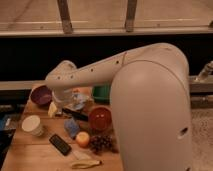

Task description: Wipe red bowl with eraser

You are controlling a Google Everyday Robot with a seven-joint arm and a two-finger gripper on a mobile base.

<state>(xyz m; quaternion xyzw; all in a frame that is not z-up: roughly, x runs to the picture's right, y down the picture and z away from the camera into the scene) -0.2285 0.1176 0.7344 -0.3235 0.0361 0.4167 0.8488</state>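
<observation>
A: Where is the eraser [60,144] to be found?
B: It is seen lying flat on the table [30,156], in front of the red bowl [100,118] and off to its left as viewed. It is well apart from the bowl, and a blue-grey pad [72,127] is laid between the two.
A: And the gripper [62,101]?
B: It is held over the table behind and to the left of the red bowl, near a purple bowl [41,94] and well away from the eraser. Its jaws are taken to be spread wide, and nothing is seen to be held in them.
A: How is the eraser expected to handle?
B: It is judged light, stiff and thin, so little force should be needed. It would best be taken across its short width, at the middle, with the fingers brought down on the two long edges. If it were gripped near one end, it could swing. A smooth surface is supposed, so slipping should be guarded against.
A: And the red bowl itself?
B: Its inside is seen to shine, so it is judged hard and slick. As it is not fixed down, it may be pushed along when wiped, so light pressure is advised
</observation>
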